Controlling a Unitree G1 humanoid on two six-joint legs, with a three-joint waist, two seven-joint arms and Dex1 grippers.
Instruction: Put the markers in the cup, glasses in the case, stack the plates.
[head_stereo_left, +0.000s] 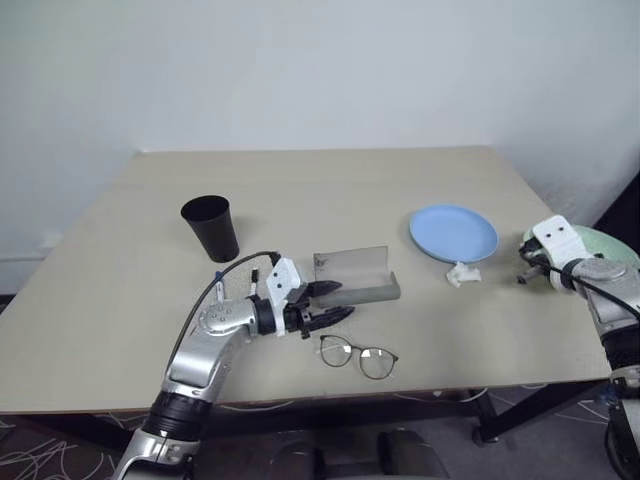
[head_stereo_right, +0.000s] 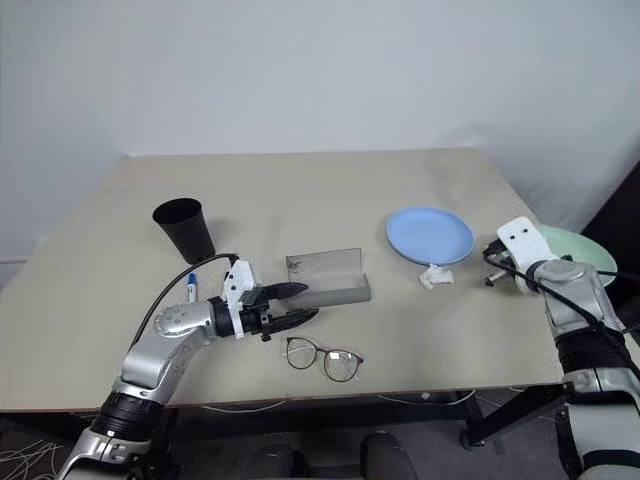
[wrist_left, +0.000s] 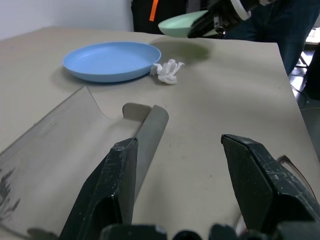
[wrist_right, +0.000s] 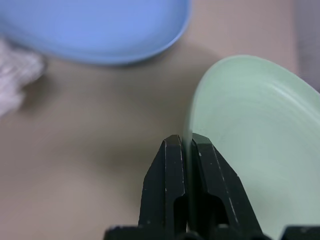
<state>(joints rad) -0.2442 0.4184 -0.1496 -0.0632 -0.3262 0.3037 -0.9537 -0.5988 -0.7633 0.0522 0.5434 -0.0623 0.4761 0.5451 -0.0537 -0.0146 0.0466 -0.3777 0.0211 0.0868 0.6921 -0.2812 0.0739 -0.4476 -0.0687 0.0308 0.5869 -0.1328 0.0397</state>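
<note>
The green plate (wrist_right: 250, 145) is pinched by its rim in the right gripper (wrist_right: 187, 150), apparently for stacking on the blue plate (head_stereo_left: 453, 233), while the left gripper (head_stereo_left: 330, 303) is held spread beside the case (head_stereo_left: 357, 277).

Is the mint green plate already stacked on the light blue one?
No, the round mint green plate is clamped by its rim in the right pincer, apart from the light blue plate.

Lighting was even and diffuse, moderately bright, with no glare on the table (head_stereo_left: 120, 300). Shadows were soft: a faint one lay under the green plate (wrist_left: 182, 22) in the left wrist view, another beneath the blue plate (wrist_left: 112, 60). The right wrist view was blurred throughout except at the right gripper (wrist_right: 187, 150). Head views were sharp, slightly dim at the corners.
</note>
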